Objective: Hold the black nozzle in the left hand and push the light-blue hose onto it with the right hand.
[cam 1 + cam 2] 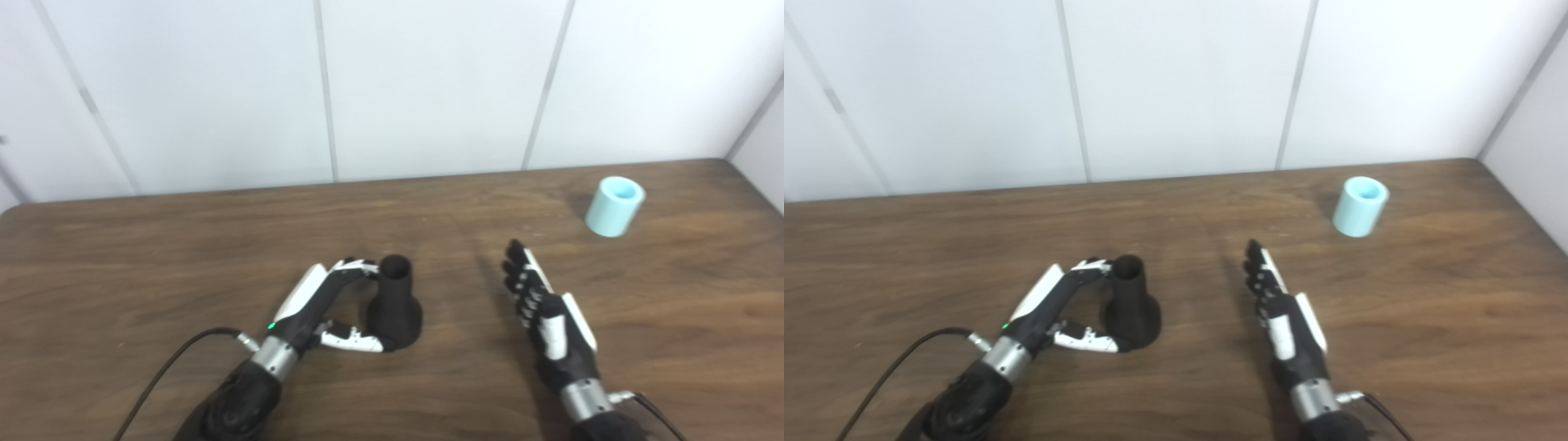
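Brown wood-grain bench [184, 245] before white wall panels. The black flared plastic nozzle [395, 306] stands upright, wide base down, near the bench's centre. The left hand [318, 306] curls around it from 9 o'clock, fingertips at the neck, thumb at the base (firm grip cannot be confirmed). The right hand [545, 312] is open and empty, fingers extended toward 12 o'clock. The short light-blue cylindrical hose [614, 206] stands at 1 o'clock, well apart.
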{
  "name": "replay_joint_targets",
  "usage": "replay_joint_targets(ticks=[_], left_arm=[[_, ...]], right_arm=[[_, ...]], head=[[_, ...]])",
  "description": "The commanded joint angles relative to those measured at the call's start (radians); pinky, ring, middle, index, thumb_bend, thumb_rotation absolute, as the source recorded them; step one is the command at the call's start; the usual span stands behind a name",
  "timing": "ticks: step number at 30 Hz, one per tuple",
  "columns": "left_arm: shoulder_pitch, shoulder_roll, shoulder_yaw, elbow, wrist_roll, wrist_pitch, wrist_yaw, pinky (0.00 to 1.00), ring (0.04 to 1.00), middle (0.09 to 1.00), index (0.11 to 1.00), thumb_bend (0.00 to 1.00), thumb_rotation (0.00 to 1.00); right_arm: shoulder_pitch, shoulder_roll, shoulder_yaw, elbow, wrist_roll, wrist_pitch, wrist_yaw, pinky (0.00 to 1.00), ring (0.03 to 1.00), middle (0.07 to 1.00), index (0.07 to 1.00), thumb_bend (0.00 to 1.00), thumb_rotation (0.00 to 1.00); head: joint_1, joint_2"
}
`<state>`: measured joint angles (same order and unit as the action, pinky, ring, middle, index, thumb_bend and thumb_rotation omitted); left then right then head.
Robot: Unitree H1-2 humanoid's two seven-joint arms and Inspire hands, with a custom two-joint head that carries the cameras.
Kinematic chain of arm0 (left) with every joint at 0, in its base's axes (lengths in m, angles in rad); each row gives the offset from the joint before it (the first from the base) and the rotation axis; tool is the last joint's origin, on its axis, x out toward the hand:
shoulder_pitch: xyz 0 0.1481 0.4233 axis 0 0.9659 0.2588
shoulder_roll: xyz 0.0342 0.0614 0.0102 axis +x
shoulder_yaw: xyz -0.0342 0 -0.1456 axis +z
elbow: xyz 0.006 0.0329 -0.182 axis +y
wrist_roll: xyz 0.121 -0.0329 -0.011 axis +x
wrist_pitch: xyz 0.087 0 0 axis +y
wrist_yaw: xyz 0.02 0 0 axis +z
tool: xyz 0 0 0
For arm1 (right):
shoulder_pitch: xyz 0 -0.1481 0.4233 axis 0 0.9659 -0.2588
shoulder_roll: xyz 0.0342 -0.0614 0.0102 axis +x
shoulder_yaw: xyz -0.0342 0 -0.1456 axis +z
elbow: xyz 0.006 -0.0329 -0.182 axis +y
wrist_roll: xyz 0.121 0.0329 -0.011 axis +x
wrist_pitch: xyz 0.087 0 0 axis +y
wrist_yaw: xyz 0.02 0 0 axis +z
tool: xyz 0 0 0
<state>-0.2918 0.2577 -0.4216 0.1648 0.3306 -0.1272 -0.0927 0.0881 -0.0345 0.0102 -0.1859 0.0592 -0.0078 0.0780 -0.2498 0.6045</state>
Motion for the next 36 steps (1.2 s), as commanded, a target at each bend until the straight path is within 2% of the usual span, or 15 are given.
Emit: replay_joint_targets(ticks=[1,5,8,12,14,15,16,17,19,23,28,36], left_arm=[[0.053,0.052,-0.018,0.091,0.048,0.037,-0.062,1.00,0.887,0.755,0.483,0.52,0.07],[0.047,0.058,-0.012,0.127,0.043,0.001,-0.059,1.00,0.887,0.755,0.484,0.52,0.07],[0.044,0.060,-0.009,0.159,0.038,-0.028,-0.052,1.00,0.884,0.756,0.484,0.52,0.07],[0.039,0.054,-0.006,0.209,0.038,-0.068,-0.041,1.00,0.882,0.756,0.485,0.52,0.07],[0.036,0.052,-0.008,0.231,0.044,-0.089,-0.037,1.00,0.880,0.753,0.484,0.52,0.07],[0.036,0.051,-0.008,0.237,0.046,-0.096,-0.036,1.00,0.880,0.753,0.484,0.52,0.07],[0.031,0.053,-0.012,0.252,0.050,-0.110,-0.035,1.00,0.880,0.753,0.484,0.52,0.07],[0.027,0.053,-0.014,0.263,0.053,-0.121,-0.034,1.00,0.880,0.753,0.484,0.52,0.07],[0.018,0.055,-0.019,0.286,0.057,-0.143,-0.034,1.00,0.881,0.753,0.484,0.52,0.07],[-0.001,0.053,-0.018,0.316,0.054,-0.161,-0.035,1.00,0.881,0.754,0.484,0.52,0.07],[-0.011,0.044,-0.014,0.329,0.051,-0.162,-0.032,1.00,0.881,0.754,0.484,0.52,0.07],[-0.005,0.037,-0.014,0.331,0.050,-0.163,-0.028,1.00,0.883,0.758,0.484,0.52,0.07]], right_arm=[[-0.013,0.016,0.008,-0.002,-0.008,-0.057,-0.008,1.00,1.000,1.000,1.000,0.76,1.00],[-0.013,0.027,0.009,0.010,-0.015,-0.067,-0.014,1.00,0.996,1.000,1.000,0.75,1.00],[-0.020,0.032,0.001,0.001,-0.022,-0.045,-0.030,1.00,0.987,1.000,1.000,0.72,0.99],[-0.027,0.049,-0.010,-0.047,-0.041,0.021,-0.072,0.99,0.983,1.000,1.000,0.67,0.94],[-0.032,0.064,-0.017,-0.120,-0.085,0.084,-0.111,0.94,0.950,0.990,0.989,0.67,0.86],[-0.033,0.068,-0.018,-0.141,-0.097,0.104,-0.121,0.94,0.948,0.989,0.988,0.67,0.85],[-0.045,0.061,-0.020,-0.169,-0.155,0.110,-0.143,0.93,0.943,0.987,0.986,0.67,0.84],[-0.055,0.055,-0.022,-0.185,-0.195,0.112,-0.157,0.88,0.909,0.963,0.966,0.67,0.80],[-0.084,0.018,-0.039,-0.212,-0.287,0.110,-0.182,0.82,0.861,0.928,0.933,0.69,0.72],[-0.140,-0.058,-0.083,-0.247,-0.373,0.125,-0.178,0.77,0.826,0.897,0.897,0.74,0.63],[-0.234,-0.183,-0.129,-0.281,-0.456,0.178,-0.148,0.76,0.821,0.861,0.872,0.80,0.59],[-0.360,-0.353,-0.144,-0.263,-0.586,0.231,-0.081,0.81,0.831,0.853,0.857,0.85,0.54]], head=[[-0.012,-0.005],[-0.041,-0.029],[-0.055,-0.043],[-0.078,-0.069],[-0.079,-0.071],[-0.079,-0.071],[-0.087,-0.095],[-0.087,-0.095],[-0.090,-0.107],[-0.089,-0.111],[-0.085,-0.119],[-0.081,-0.123]])
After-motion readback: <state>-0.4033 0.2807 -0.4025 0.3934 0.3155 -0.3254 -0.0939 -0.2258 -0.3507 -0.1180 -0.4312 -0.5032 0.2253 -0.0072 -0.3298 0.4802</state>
